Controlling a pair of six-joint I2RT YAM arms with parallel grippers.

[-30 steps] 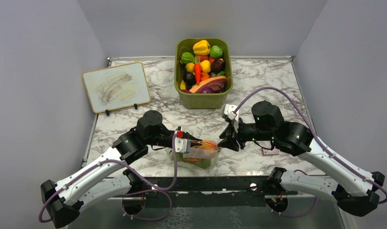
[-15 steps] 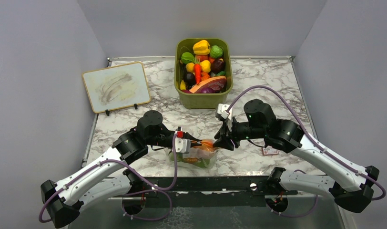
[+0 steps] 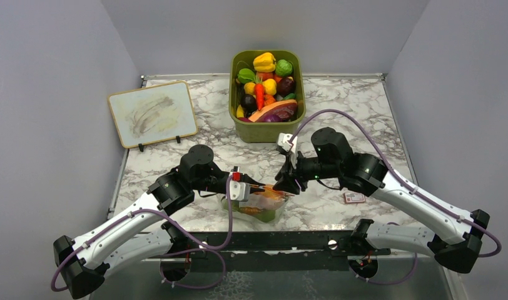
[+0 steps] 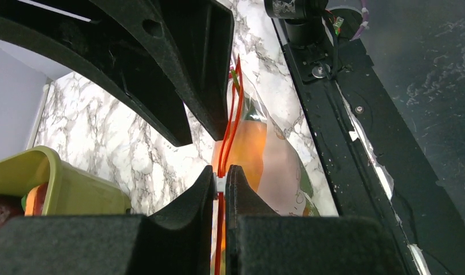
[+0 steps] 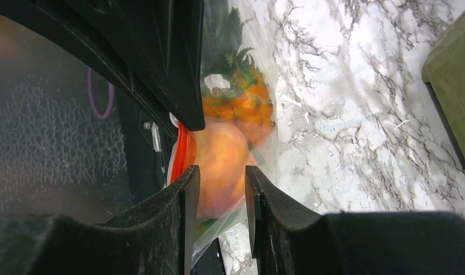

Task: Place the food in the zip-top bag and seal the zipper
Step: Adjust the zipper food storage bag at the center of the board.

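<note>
Nearest us, by the front edge of the marble table (image 3: 364,106), the zip-top bag (image 3: 259,207) lies btwn the two arms w/ food inside. L gripper (image 3: 259,186) comes in from the left. On its wrist cam we see the fingers (image 4: 198,189) pinched together on the orange-red zipper (image 4: 230,120), w/ the strip running up & away from the tips. R gripper (image 3: 284,185) sits at the bag's right end, by the mouth. Its fingers (image 5: 187,192) stand apart w/ nothing gripped, and the zipper is just beside one of them. Thru that gap we see the round orange-peach fruit (image 5: 219,154) in the bag, & past it the bumpy orange fruit (image 5: 244,109) w/ green top, also inside. Right of the bag, apart from it, lies a small card (image 3: 353,197). Further back, at centre, is an olive-green bin (image 3: 265,132) full of toy produce, & a whiteboard (image 3: 152,114) is at far left.
</note>
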